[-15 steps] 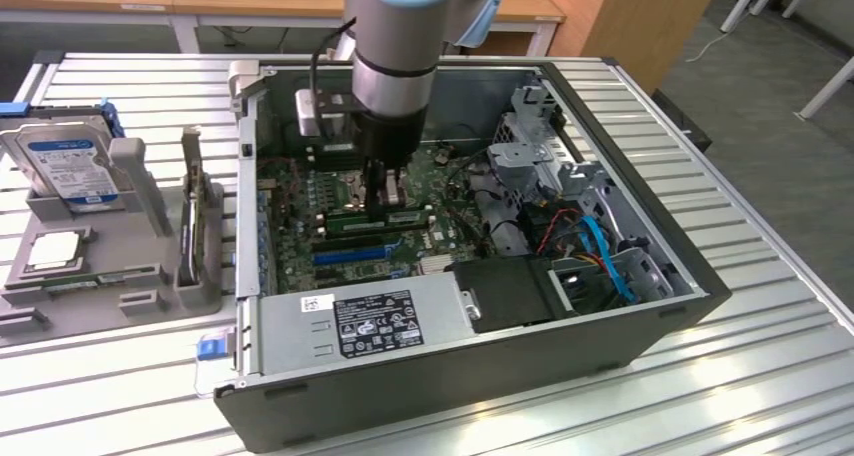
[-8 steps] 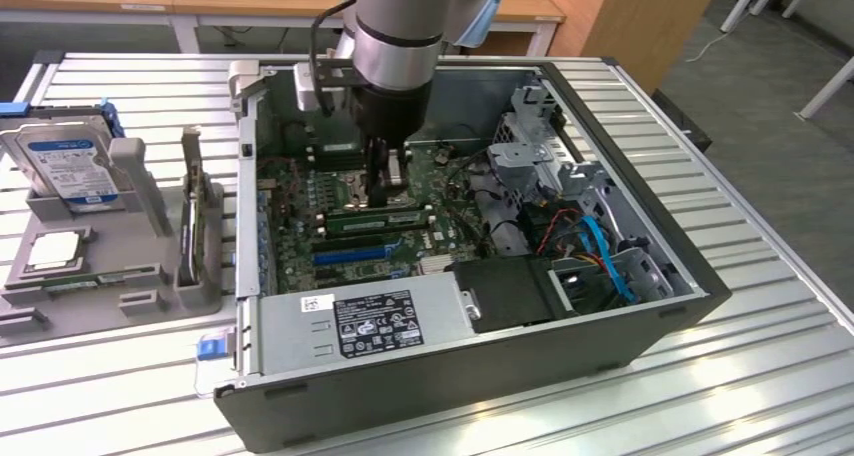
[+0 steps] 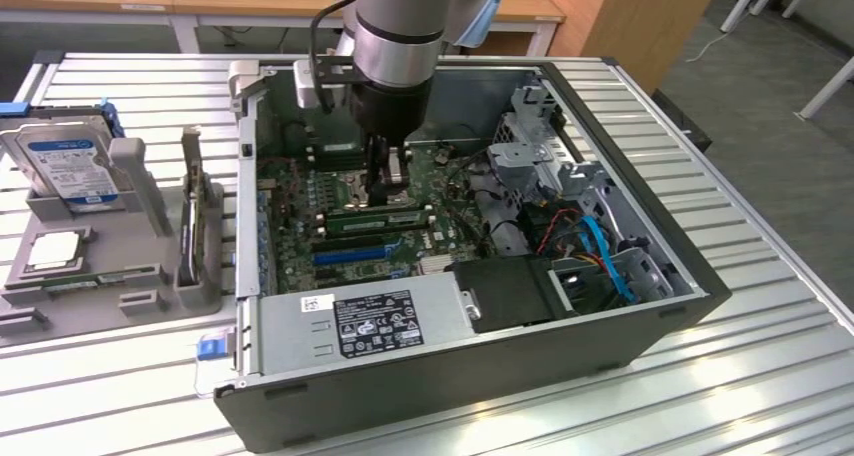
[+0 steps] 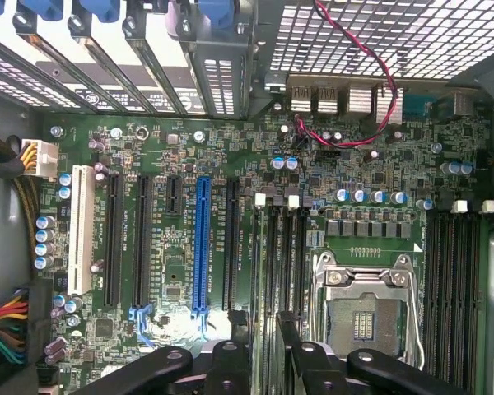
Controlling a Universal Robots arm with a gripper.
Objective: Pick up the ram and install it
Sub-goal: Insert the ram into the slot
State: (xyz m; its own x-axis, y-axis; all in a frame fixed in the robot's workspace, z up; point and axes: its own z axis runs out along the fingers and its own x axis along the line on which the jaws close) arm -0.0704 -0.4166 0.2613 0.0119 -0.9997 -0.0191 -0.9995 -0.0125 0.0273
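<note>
Gripper (image 3: 388,194) jaws spread, holding nothing, low inside PC case (image 3: 534,381). Ram (image 3: 380,217) directly beneath fingertips, edge-up, apparently in memory slot. Long axis runs exterior view's left-right.

The grey robot arm (image 3: 400,36) is cut off by the exterior view's upper edge above the open black computer case (image 3: 441,396). Its lower part hides the middle of the green motherboard (image 3: 287,226) inside the case. The black fingers (image 4: 290,333) are cut off by the wrist view's edge. They stand apart over the long, thin green ram stick (image 3: 380,217), but whether either touches it cannot be told. The print on the silver power supply's dark label (image 3: 380,328), at the case's near wall, is too small to read. Beside the case, at the exterior view's left, the grey plastic holder (image 3: 80,276) is cut by the picture's edge.
</note>
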